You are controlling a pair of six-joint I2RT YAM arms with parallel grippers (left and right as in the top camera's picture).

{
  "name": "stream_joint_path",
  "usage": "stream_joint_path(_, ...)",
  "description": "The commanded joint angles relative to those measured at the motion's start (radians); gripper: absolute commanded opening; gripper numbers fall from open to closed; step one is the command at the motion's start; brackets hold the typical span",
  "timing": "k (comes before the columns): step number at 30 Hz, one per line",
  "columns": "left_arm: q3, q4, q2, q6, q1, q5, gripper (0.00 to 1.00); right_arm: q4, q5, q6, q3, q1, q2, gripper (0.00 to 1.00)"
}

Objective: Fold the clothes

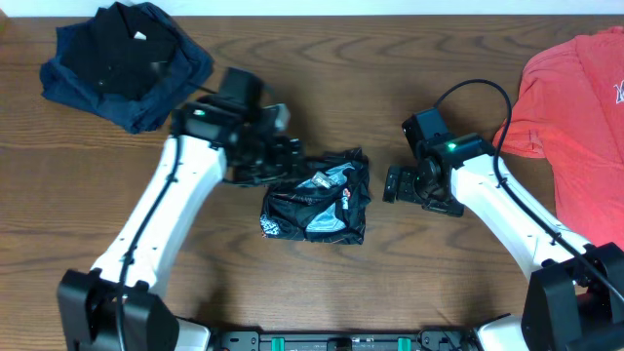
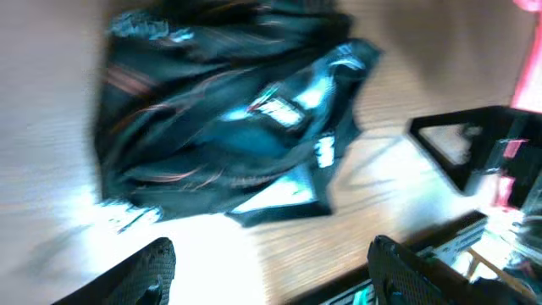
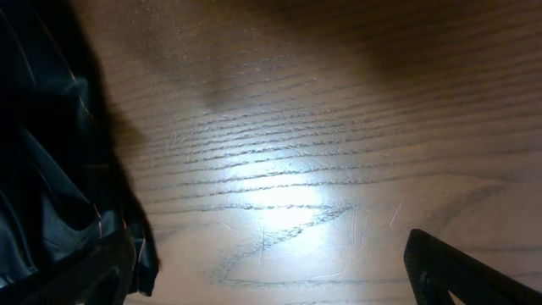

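The clothes, a shiny black jersey (image 1: 317, 200) with orange-red lines and white logos, lie bunched in a compact bundle at the table's middle. My left gripper (image 1: 291, 159) hovers at the bundle's upper left edge. In the left wrist view the jersey (image 2: 229, 127) fills the upper frame, blurred, and the left gripper (image 2: 271, 271) is open over bare wood with nothing between its fingers (image 2: 148, 269). My right gripper (image 1: 395, 184) stands just right of the bundle. In the right wrist view it (image 3: 271, 280) is open over bare wood, with the jersey (image 3: 47, 169) at its left finger.
A pile of plain black and navy garments (image 1: 127, 58) lies at the back left. A coral-red T-shirt (image 1: 575, 117) covers the right side. The wooden table (image 1: 322, 68) shows between them, and the right arm (image 2: 483, 157) appears in the left wrist view.
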Motion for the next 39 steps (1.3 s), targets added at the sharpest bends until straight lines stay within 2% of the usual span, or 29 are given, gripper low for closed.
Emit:
stream_joint_path(1, -0.010, -0.018, 0.032, 0.084, 0.007, -0.037, 0.74, 0.007, -0.009, 0.017, -0.006, -0.012, 0.001, 0.99)
stream_joint_path(6, -0.026, -0.009, 0.100, 0.129, -0.042, -0.037, 0.74, 0.011, -0.026, 0.017, -0.006, -0.012, 0.001, 0.99)
stream_joint_path(12, -0.027, 0.027, 0.198, 0.129, -0.105, -0.037, 0.74, 0.002, -0.026, 0.016, -0.006, -0.012, 0.001, 0.99)
stream_joint_path(24, -0.027, 0.039, 0.267, 0.159, -0.124, -0.040, 0.73, -0.009, -0.025, 0.008, -0.006, -0.012, 0.001, 0.99)
stream_joint_path(25, -0.027, 0.044, 0.267, 0.159, -0.124, -0.040, 0.68, -0.010, -0.026, 0.008, -0.006, -0.012, 0.001, 0.99)
stream_joint_path(29, -0.027, 0.070, 0.267, 0.158, -0.124, -0.040, 0.65, -0.011, -0.026, 0.008, -0.006, -0.012, 0.001, 0.99)
stream_joint_path(35, -0.027, 0.076, 0.267, 0.158, -0.124, -0.040, 0.44, -0.011, -0.026, 0.008, -0.006, -0.012, 0.001, 0.99)
stream_joint_path(39, -0.027, 0.073, 0.267, 0.158, -0.125, -0.040, 0.37, -0.012, -0.026, 0.008, -0.006, -0.012, 0.001, 0.99)
